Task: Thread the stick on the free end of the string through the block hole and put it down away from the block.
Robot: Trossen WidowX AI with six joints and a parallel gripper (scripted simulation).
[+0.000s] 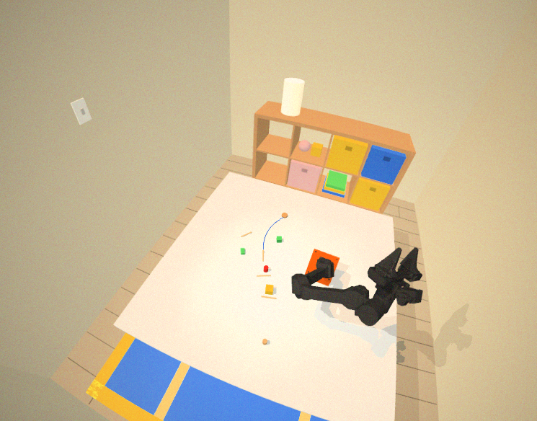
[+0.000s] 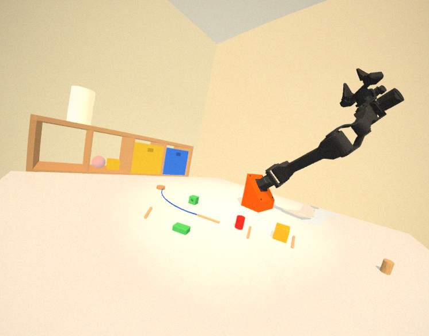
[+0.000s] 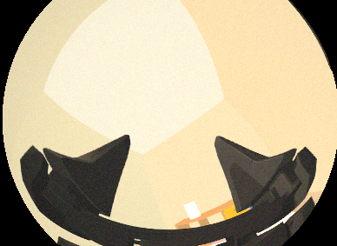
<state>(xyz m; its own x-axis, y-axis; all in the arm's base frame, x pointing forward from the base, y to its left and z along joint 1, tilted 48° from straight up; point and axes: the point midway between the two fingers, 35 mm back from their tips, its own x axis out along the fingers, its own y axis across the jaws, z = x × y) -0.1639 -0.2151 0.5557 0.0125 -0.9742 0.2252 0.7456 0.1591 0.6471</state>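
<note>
The stick on the string [image 1: 263, 256] [image 2: 208, 218] lies on the table. The blue string [image 2: 185, 210] curves from it to the round wooden button [image 1: 284, 215] [image 2: 160, 187]. A small green block [image 1: 279, 238] [image 2: 193, 199] stands beside the string; a dark hole shows in its side in the exterior view. The string does not pass through it. My gripper [image 1: 408, 249] [image 2: 351, 76] [image 3: 173, 137] is open and empty, raised high and far from the stick and block. The wrist view shows only walls, ceiling and part of the shelf past the fingers, none of the table objects.
Loose sticks [image 1: 246, 234] [image 2: 249, 232] lie apart. A flat green block [image 1: 242, 251] [image 2: 181, 228], a red cylinder [image 1: 265, 268] [image 2: 239, 222], a yellow cube [image 1: 269, 289] [image 2: 281, 232] and a wooden cylinder [image 1: 264, 341] [image 2: 387, 266] are on the table. A shelf stands behind.
</note>
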